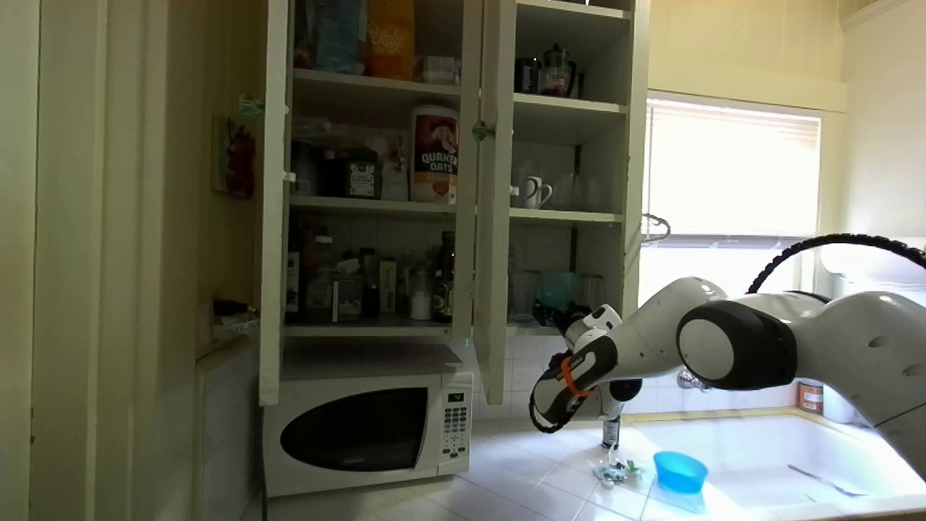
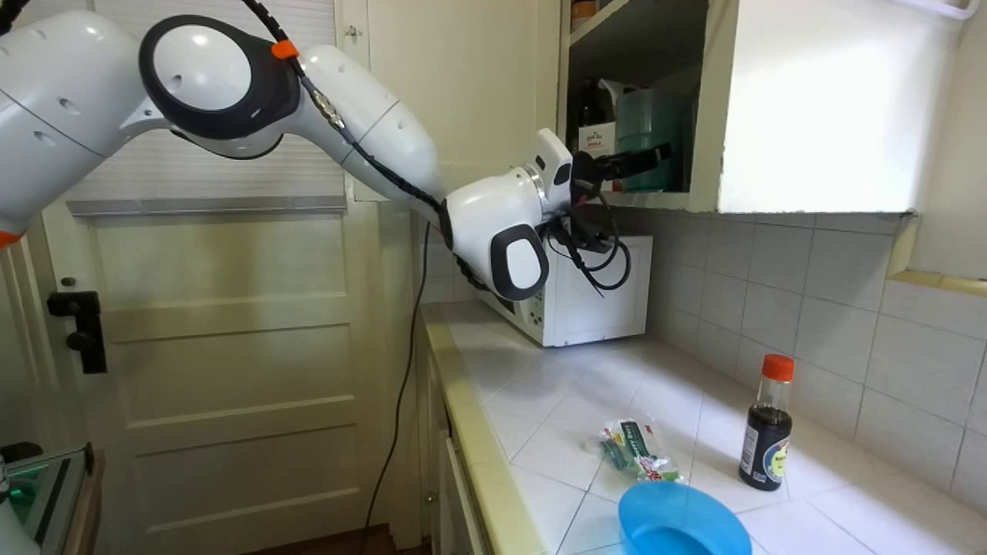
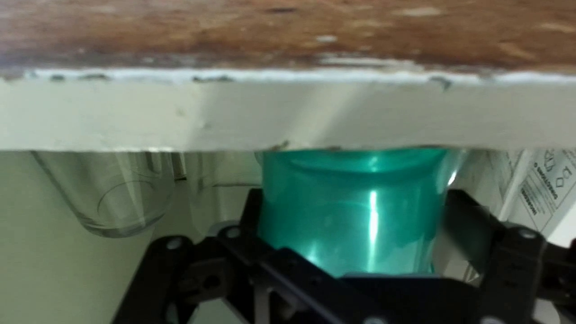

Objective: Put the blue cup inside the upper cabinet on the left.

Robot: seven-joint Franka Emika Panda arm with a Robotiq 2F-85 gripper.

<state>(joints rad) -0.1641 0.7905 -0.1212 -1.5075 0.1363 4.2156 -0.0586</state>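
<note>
by the cabinet shelf [image 3: 135, 112], the hand [image 3: 356, 198] gapes wide around an unclamped teal cup [image 3: 333, 220].

My arm [image 1: 655, 333] is glossy white and smoothly rounded, its joint caps [image 2: 201, 62] pale discs ringed in dark grey. Along it I make out a black cable [image 2: 390, 174] with a metal connector [image 2: 325, 106], and bright orange bands [image 2: 284, 49]. The fingers [image 3: 468, 225] are black, studded with silvery screws [image 3: 174, 243].
</note>
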